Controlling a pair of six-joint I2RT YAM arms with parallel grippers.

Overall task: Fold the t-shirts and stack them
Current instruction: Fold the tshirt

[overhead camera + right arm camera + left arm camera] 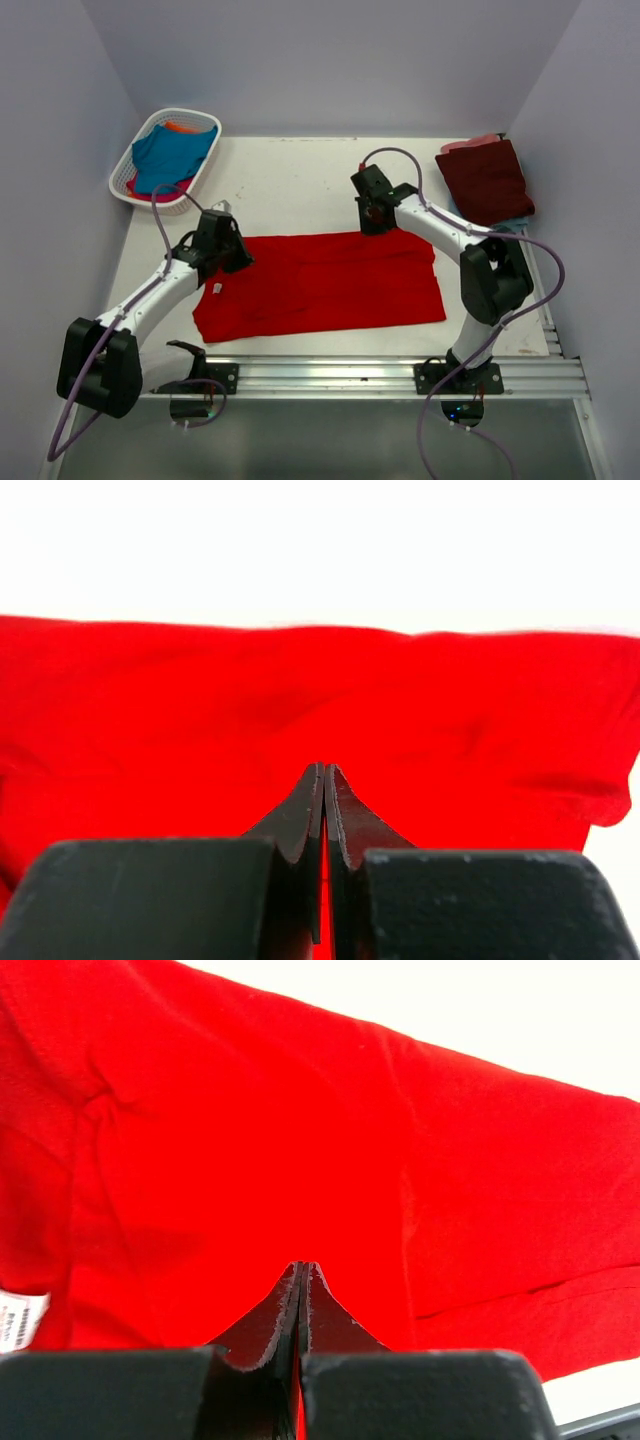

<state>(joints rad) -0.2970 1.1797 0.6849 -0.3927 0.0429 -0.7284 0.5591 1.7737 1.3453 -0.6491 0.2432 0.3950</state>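
The large bright red t-shirt [320, 285] lies flat as a wide rectangle on the white table, between the two arms. My left gripper [232, 260] is at its far left corner and is shut but empty above the cloth; the left wrist view shows the jaws [302, 1266] pressed together over red cloth [250, 1140]. My right gripper [376, 224] is at the far edge, right of the middle, and is shut but empty above it as well [325, 768]. A folded dark maroon t-shirt [487, 180] lies at the back right on pink [470, 143] and pale blue [515, 222] ones.
A white lattice basket [122, 182] at the back left holds a teal t-shirt [170, 155], with orange [180, 127] and pink [150, 196] cloth under it. A white label [217, 289] shows at the red shirt's left end. A metal rail [380, 375] runs along the near edge.
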